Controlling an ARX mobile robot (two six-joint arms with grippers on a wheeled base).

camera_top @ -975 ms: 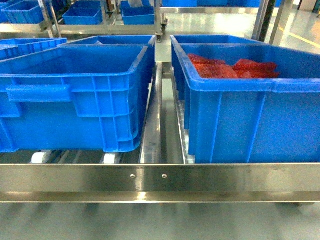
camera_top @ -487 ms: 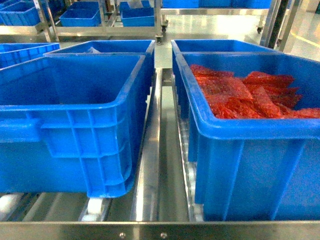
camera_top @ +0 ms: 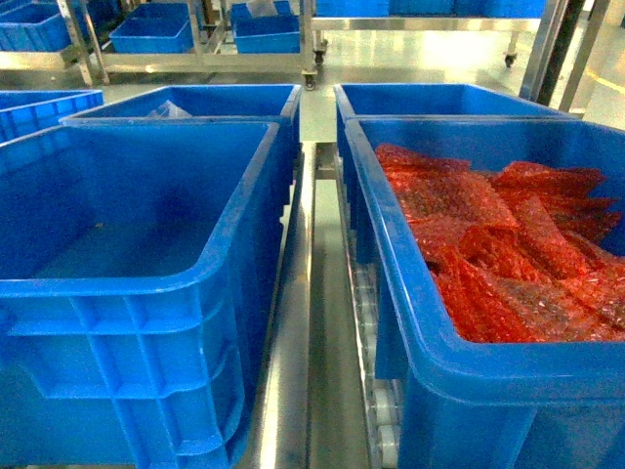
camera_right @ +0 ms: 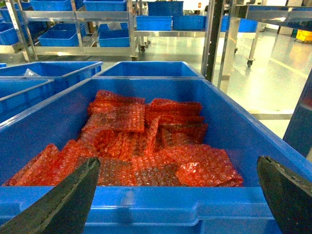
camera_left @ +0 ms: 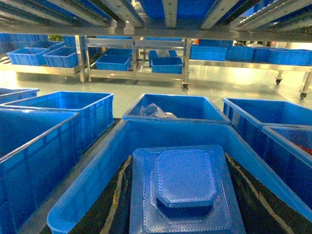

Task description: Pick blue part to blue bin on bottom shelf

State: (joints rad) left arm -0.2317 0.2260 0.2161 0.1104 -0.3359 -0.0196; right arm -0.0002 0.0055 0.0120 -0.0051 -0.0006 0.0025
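Note:
The blue part [camera_left: 185, 190], a flat ribbed plate with a raised octagonal boss, fills the bottom of the left wrist view. My left gripper [camera_left: 185, 217] is shut on it, a dark finger [camera_left: 109, 212] showing on each side. It hangs over the near end of an empty blue bin [camera_left: 85, 192]. In the head view that empty bin [camera_top: 127, 283] sits at front left on the bottom shelf [camera_top: 293, 332], whose steel rail runs between the bins. My right gripper [camera_right: 178, 195] is open, level with the near wall of the bin of red bags [camera_right: 146, 141]. Neither gripper shows in the head view.
A blue bin of red bubble-wrap bags [camera_top: 508, 264] stands at front right on white rollers [camera_top: 386, 430]. Behind the empty bin is a bin holding a clear bag [camera_top: 166, 109]. More blue bins [camera_top: 151, 34] sit on steel racks across the glossy floor. An upper rack level [camera_left: 165, 14] is overhead.
The head view has closed in on the shelf and looks down more steeply. The steel front rail has dropped out of view, and both bins' insides now show.

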